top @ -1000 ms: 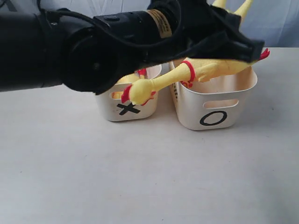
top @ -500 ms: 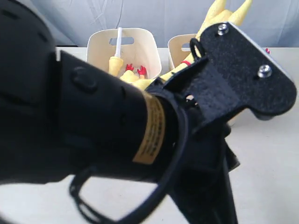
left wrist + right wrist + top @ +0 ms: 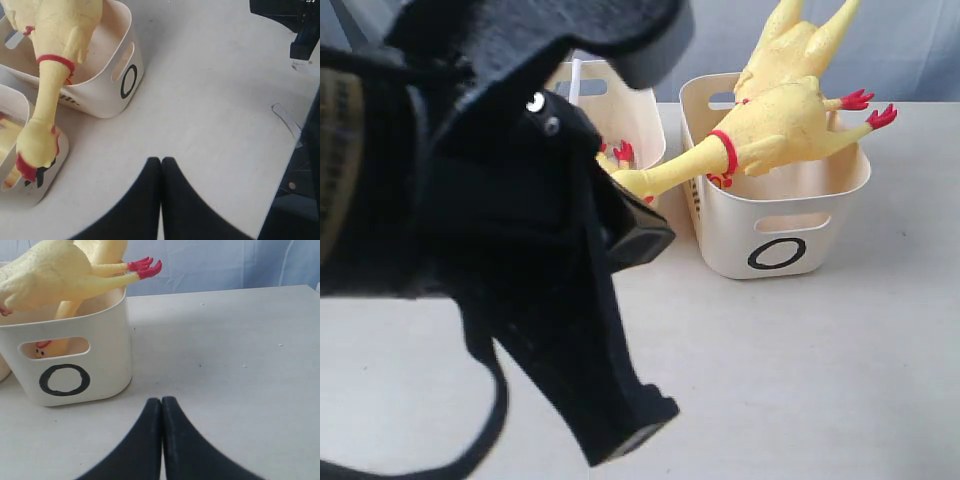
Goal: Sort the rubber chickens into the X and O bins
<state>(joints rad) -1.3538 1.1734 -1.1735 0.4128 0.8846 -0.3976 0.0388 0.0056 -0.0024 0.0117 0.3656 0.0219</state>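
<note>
- Since one second ago, the left arm (image 3: 500, 250) has come away from the bins and now fills the left foreground of the exterior view; the large rubber chicken (image 3: 770, 125) it carried is free of any gripper.
- Left gripper (image 3: 161, 165): fingers pressed together, nothing between them, above the bare table (image 3: 820, 380) near the O bin (image 3: 780, 235).
- Right gripper (image 3: 161, 405): fingers likewise pressed together and empty, low over the table beside the O bin.
- Large rubber chicken: body lies across the O bin's rim, red feet past one side, neck stretched over the gap, head above the X bin (image 3: 642, 110).
- Second chicken (image 3: 790, 40): stands in the O bin, legs upward.
- X bin contents: red feet (image 3: 620, 152) and a white tube (image 3: 577, 80) show; the rest is hidden by the arm.
</note>
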